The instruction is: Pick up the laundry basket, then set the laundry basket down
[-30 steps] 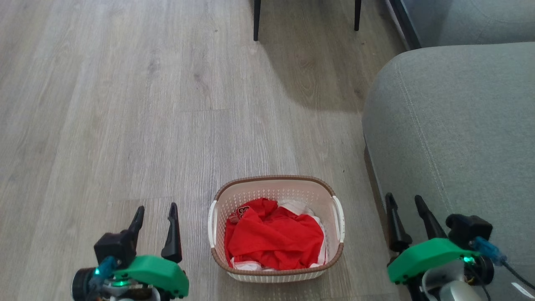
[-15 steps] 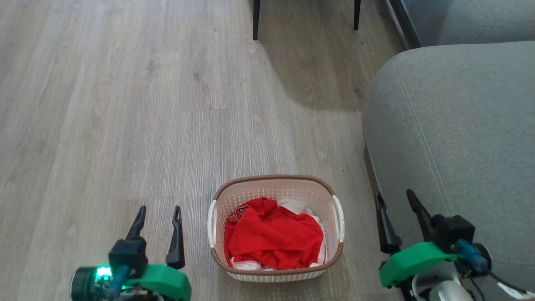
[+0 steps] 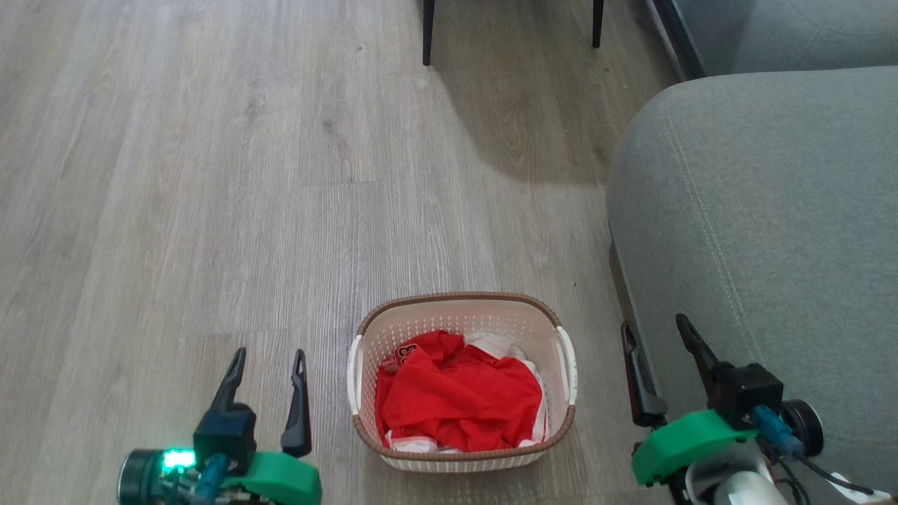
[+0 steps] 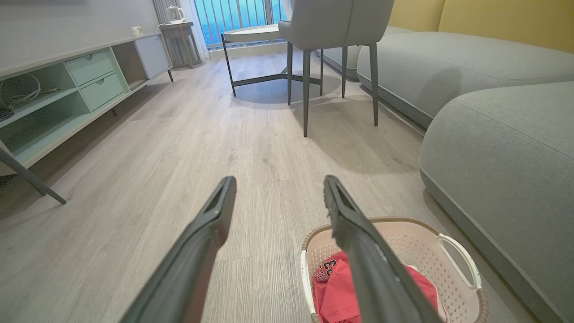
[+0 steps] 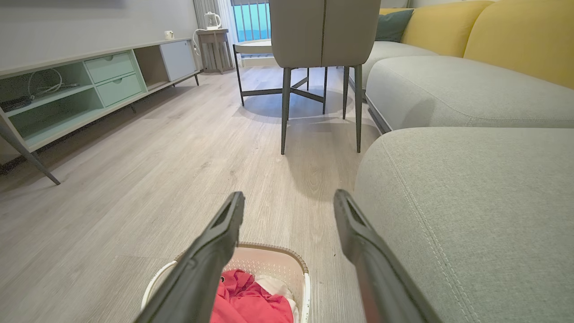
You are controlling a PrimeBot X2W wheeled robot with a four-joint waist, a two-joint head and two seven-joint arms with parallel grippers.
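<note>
Left of the laundry basket [image 3: 459,300]: left gripper [image 3: 269,356], fingers spread wide, nothing between them, clear of the basket's left handle [image 3: 353,375]. Turned slightly on its wrist over the past second; hardly any nearer the basket.

Centre: laundry basket upright on the wood floor [image 3: 210,210], unmoved, gripped on neither side. Red and white clothes [image 3: 456,396] heaped inside, below the rim.

Right of the basket: right gripper [image 3: 653,324], likewise spread and empty. Drawn in toward the basket over the past second, yet short of the right handle [image 3: 567,365]. Grey sofa [image 3: 758,231] just beyond, close to the outer finger.

Slight drift of the background put down to head movement, not to the furniture.

Judged: approach stage only, both arms closing on the handles; lift not begun. Tight room on the sofa side to be watched.

Writing: white-edged black print [image 4: 327,269] on the red garment, by the basket's left wall; digits resembling 23 in the left wrist view, partly folded, not confirmed. No brand or label legible elsewhere.
</note>
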